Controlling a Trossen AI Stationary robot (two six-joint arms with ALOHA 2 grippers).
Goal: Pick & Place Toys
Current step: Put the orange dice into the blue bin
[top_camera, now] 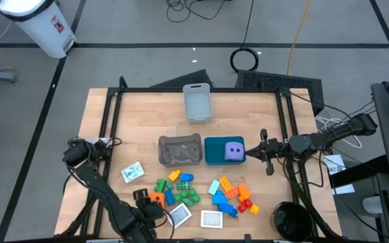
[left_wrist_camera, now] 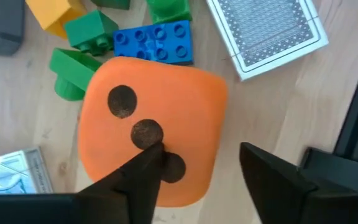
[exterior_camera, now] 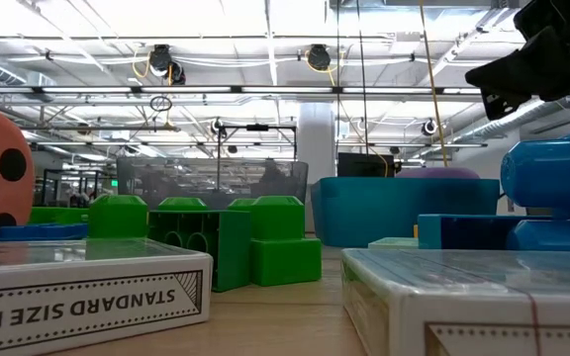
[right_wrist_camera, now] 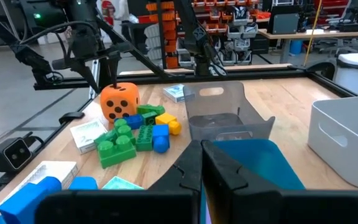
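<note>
An orange die (left_wrist_camera: 154, 112) with dark dots stands on the table near its front edge, beside green, blue and yellow bricks (top_camera: 177, 189). My left gripper (left_wrist_camera: 202, 149) points down over the die (right_wrist_camera: 120, 101), open. One finger is over the dotted top face and the other is past the die's side. More bricks (top_camera: 231, 196) lie to the right, and cards (top_camera: 211, 219) lie flat near the front. A purple die (top_camera: 233, 151) sits in the teal bin (top_camera: 215, 158). My right gripper (right_wrist_camera: 201, 155) is shut, level above that bin's right end. My left gripper comes at the orange die from above, pointing down. One finger (left_wrist_camera: 145, 177) lies over the die's dotted top face (left_wrist_camera: 135, 130), the other (left_wrist_camera: 272, 180) stands clear beyond its side. The die rests on the table. Whether the finger touches it I cannot tell.
A grey bin (top_camera: 179, 150) stands left of the teal one, and a pale grey bin (top_camera: 198, 102) stands at the far middle. A card (top_camera: 133, 172) lies left of the bricks, and another (left_wrist_camera: 272, 31) lies close to the orange die. Black frame rails run along the table's edges.
</note>
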